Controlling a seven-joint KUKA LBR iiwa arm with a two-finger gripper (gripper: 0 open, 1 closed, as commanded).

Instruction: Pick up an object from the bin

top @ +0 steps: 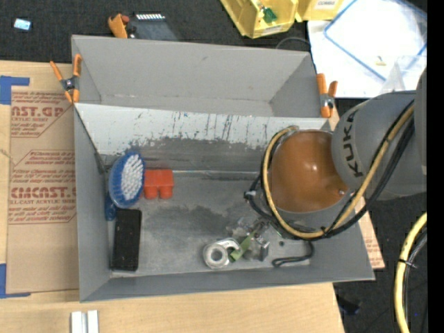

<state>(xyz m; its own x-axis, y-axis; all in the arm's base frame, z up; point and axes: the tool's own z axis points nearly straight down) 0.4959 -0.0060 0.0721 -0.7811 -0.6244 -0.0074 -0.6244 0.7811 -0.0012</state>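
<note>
A: Where is the gripper (252, 239) being held?

B: It is being held low over the front right part of the grey bin (187, 75), tucked under the arm's orange cover (305, 172). Whether it is released or clenched cannot be told.

A: What is being found nearest to it?

B: A small heap is being crowded just beside it, near the front wall: a silver ring-shaped piece (217, 254) with a green and dark bit (243, 250) touching it.

A: What else is being kept in the bin?

B: Well apart, by the left wall, a blue brush (127, 180) with white bristles is being seen, with an orange block (158, 183) just beside it. A black rectangular block (126, 238) is lying in front of the brush.
</note>
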